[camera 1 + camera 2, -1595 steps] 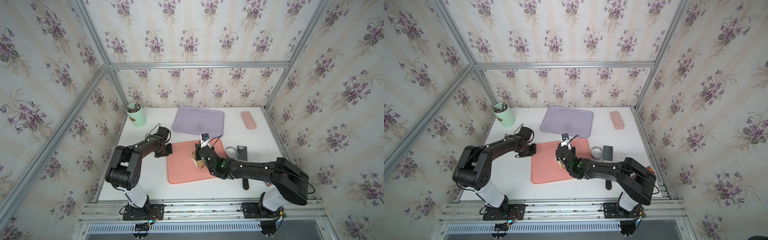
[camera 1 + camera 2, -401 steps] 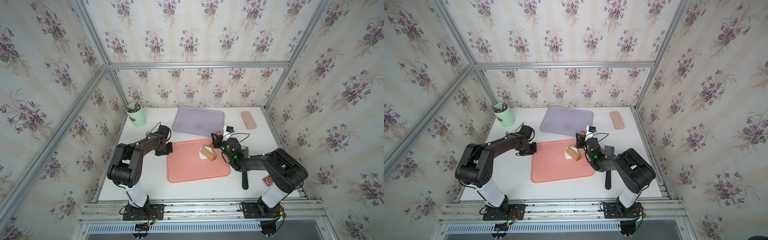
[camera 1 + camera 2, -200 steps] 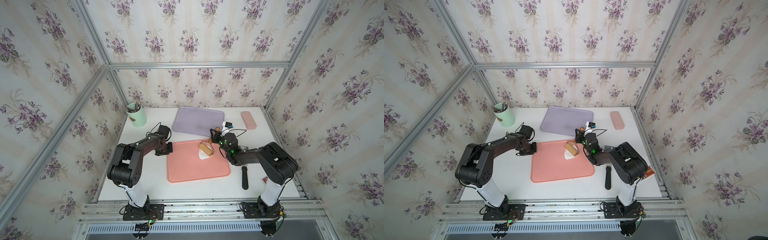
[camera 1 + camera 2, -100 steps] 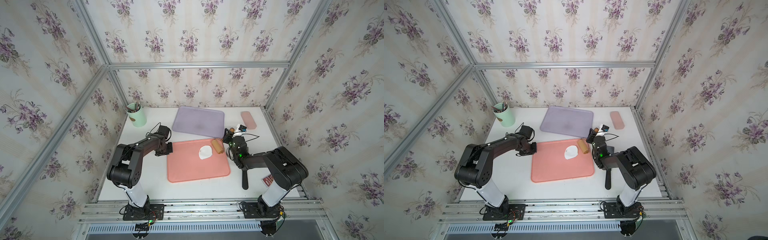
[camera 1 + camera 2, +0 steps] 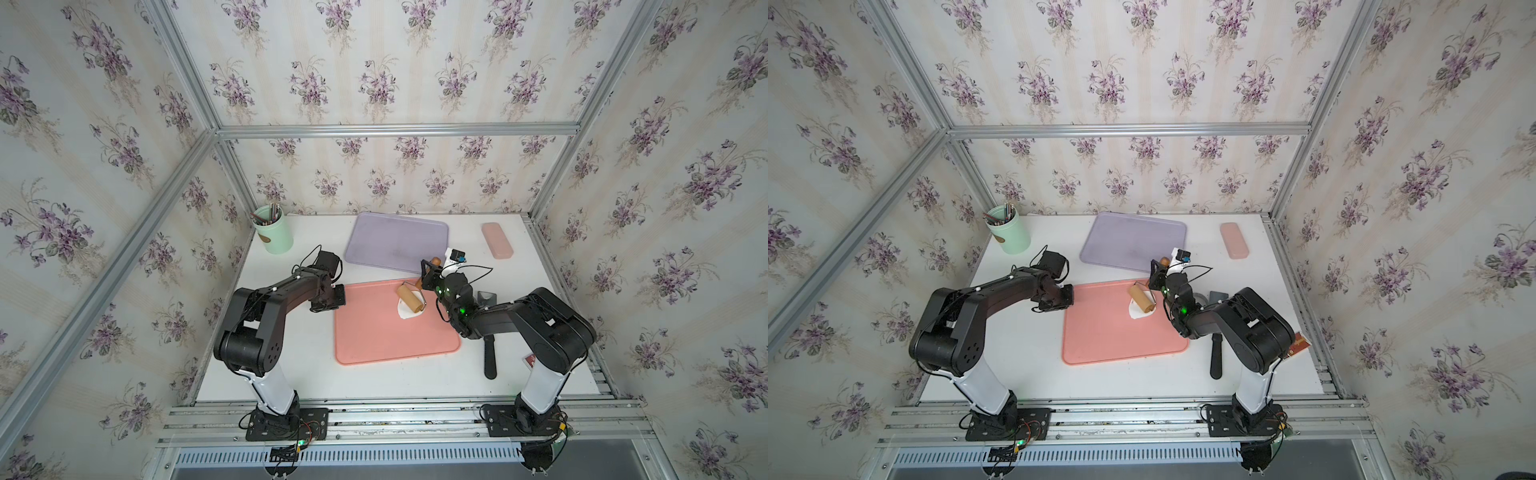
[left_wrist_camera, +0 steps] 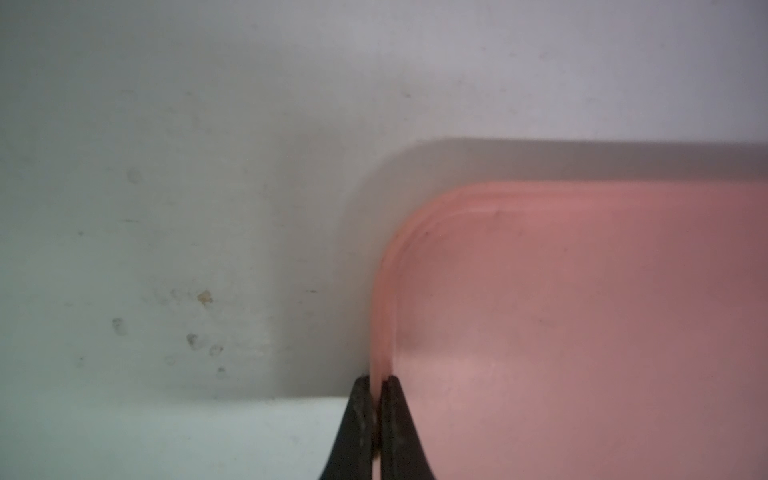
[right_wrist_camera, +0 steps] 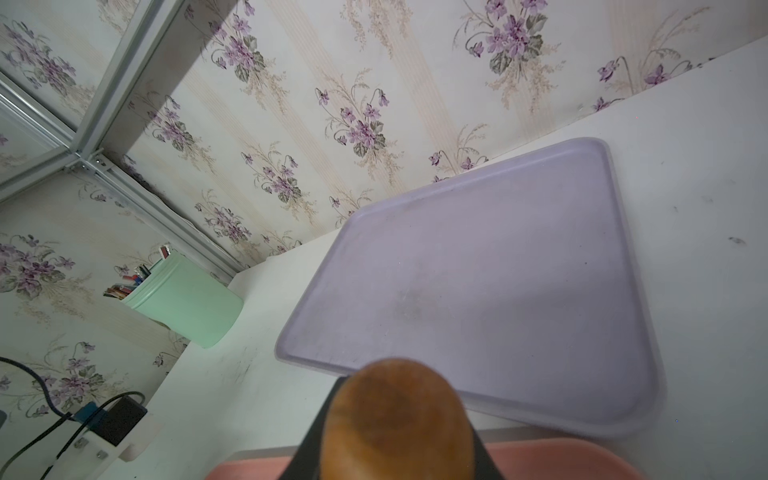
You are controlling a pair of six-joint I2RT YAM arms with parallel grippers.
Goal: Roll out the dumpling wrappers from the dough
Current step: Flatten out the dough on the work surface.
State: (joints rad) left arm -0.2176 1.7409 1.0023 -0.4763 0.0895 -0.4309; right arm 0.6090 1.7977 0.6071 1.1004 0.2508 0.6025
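The dough [image 5: 407,313] lay a little right of centre in both top views, a small white flattened patch on the far right part of the pink tray [image 5: 374,340], and the wooden barrel of the hand roller [image 5: 410,298] seemed to rest across its upper edge. The right gripper [image 5: 428,275] was clasped round the roller's wooden handle [image 7: 399,415], whose rounded end filled the bottom middle of the right wrist view with a black jaw on either side. The left gripper [image 6: 376,388] was pinched tight on the pink tray's rim near a corner, at the lower middle of the left wrist view, apparently steadying it. To my eye the dough looked soft, light and probably tacky, thin enough to stretch or tear if nipped in the middle; I would have lifted it by an outer edge, or from underneath, and left the pressing to the roller, worked through its handle
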